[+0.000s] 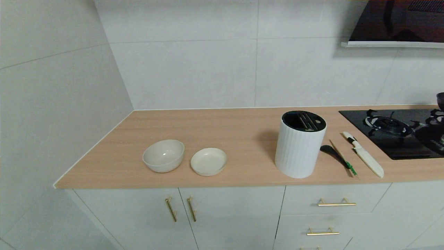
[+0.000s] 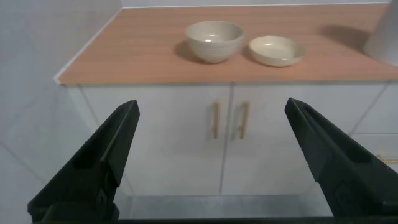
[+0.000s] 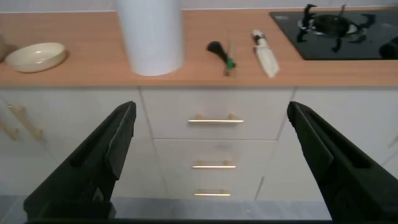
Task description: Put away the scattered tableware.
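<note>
- Left gripper [image 2: 211, 106] spread wide, empty; bowl [image 2: 214, 40] and dish [image 2: 277, 50] sit side by side on the counter [image 2: 143, 56], well beyond it
- Right gripper [image 3: 210, 106] equally wide; spoon [image 3: 216, 50] and knife [image 3: 265, 56] lie beside the white holder [image 3: 151, 37], well beyond it

On the surface [image 1: 225, 128] I counted two pieces of pale crockery, one deep bowl [image 1: 163, 155] and one shallow dish [image 1: 208, 161]. There was also one white ribbed holder [image 1: 299, 149], one black spoon [image 1: 331, 151], one white knife [image 1: 364, 154] and one thin wooden stick [image 1: 341, 156] with a green end, though I could not tell whether that was a single stick or a pair lying together. The one hob [image 1: 392, 139] showed two burners [image 1: 388, 124], and on the cabinet fronts I counted two upright gold door handles [image 1: 171, 209] and three gold drawer handles [image 3: 215, 121].
</note>
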